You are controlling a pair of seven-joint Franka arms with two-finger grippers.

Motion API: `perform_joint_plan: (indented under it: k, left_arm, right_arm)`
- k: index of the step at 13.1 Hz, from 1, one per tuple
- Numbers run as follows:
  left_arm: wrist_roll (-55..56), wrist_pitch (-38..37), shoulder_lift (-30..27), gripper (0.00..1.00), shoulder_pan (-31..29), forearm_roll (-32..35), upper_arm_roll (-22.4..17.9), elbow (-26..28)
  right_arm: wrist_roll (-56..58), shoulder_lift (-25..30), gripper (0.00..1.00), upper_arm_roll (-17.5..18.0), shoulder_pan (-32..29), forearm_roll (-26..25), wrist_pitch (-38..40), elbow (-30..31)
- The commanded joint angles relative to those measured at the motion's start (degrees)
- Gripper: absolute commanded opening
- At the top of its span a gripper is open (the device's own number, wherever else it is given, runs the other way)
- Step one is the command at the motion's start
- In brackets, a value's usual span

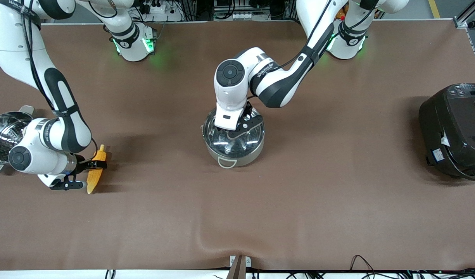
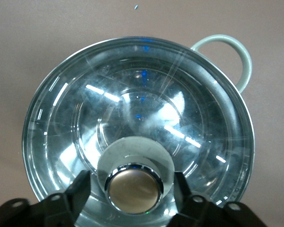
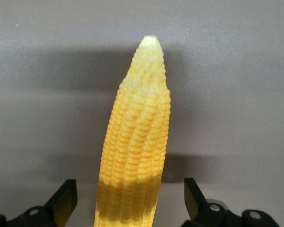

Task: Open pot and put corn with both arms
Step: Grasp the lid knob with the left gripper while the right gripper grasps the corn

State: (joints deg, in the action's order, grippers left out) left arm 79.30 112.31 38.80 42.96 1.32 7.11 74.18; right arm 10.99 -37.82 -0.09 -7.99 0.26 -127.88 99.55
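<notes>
The steel pot (image 1: 237, 155) stands mid-table with its glass lid (image 1: 221, 139) on it. My left gripper (image 1: 241, 128) is over the lid. In the left wrist view its fingers (image 2: 80, 189) stand open on either side of the copper-coloured knob (image 2: 135, 188), with a gap on each side. The lid (image 2: 132, 109) and one pale loop handle (image 2: 232, 56) show there too. The yellow corn (image 1: 96, 170) lies on the table at the right arm's end. My right gripper (image 1: 92, 167) is low over it, and its open fingers (image 3: 66, 198) straddle the cob (image 3: 135, 142) without touching it.
A steel pot with a perforated insert (image 1: 4, 135) stands at the right arm's end, beside the right arm's wrist. A big black rice cooker (image 1: 454, 131) stands at the left arm's end. Brown cloth (image 1: 338, 193) covers the table.
</notes>
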Motion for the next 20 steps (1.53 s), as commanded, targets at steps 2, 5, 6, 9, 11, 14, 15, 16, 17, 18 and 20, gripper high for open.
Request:
perform_joint_plan:
  k: [2,5,6,9,11,14,15,16,17,18,20]
  left_arm:
    - [1.82,-0.6,0.05,0.7,0.63,1.14,-0.43,-0.26]
    - [1.82,-0.77,0.05,0.68,0.63,1.05,-0.34,-0.26]
    - [1.82,-0.77,0.05,0.66,0.63,1.05,-0.34,0.0]
    - [1.82,-0.77,-0.04,0.53,0.63,0.88,-0.34,0.0]
    - [1.56,-0.77,-0.04,0.38,0.37,0.61,-0.34,-0.08]
    - [1.82,-0.77,-0.21,0.13,0.28,0.35,-0.34,-0.08]
    - [1.82,-0.86,-0.21,0.04,0.28,0.35,-0.34,-0.08]
    - [1.82,-0.86,-0.39,0.0,0.2,0.43,-0.34,-0.08]
    - [1.91,-0.95,-0.56,0.0,0.2,0.61,-0.34,0.0]
    - [3.83,-0.95,-1.0,0.0,0.46,0.96,-0.52,0.0]
    - [5.86,-2.17,-4.24,0.0,-0.24,1.14,-0.35,0.79]
  right_arm:
    - [0.0,-0.59,0.21,0.71,-0.27,-2.1,0.26,-0.05]
    - [0.52,-0.51,0.0,0.71,-0.19,-2.19,0.35,0.3]
    - [0.52,-0.24,0.0,0.71,0.08,-2.19,0.26,0.91]
    - [0.43,2.82,0.0,0.79,1.92,-2.19,1.92,0.91]
    - [0.0,5.28,0.0,0.79,3.59,-2.19,5.69,0.47]
    - [0.17,8.45,0.0,1.06,4.82,-2.1,9.03,0.47]
    - [-0.01,9.68,0.0,1.15,5.26,-2.02,10.09,0.47]
    - [-0.18,10.47,0.0,1.15,5.96,-1.93,10.97,0.47]
    - [-0.18,11.18,0.0,1.23,6.4,-1.93,11.42,0.47]
    - [0.25,11.79,0.0,1.23,6.93,-1.84,12.12,0.39]
    - [-0.97,12.94,0.0,1.32,9.12,-1.32,14.31,-0.23]
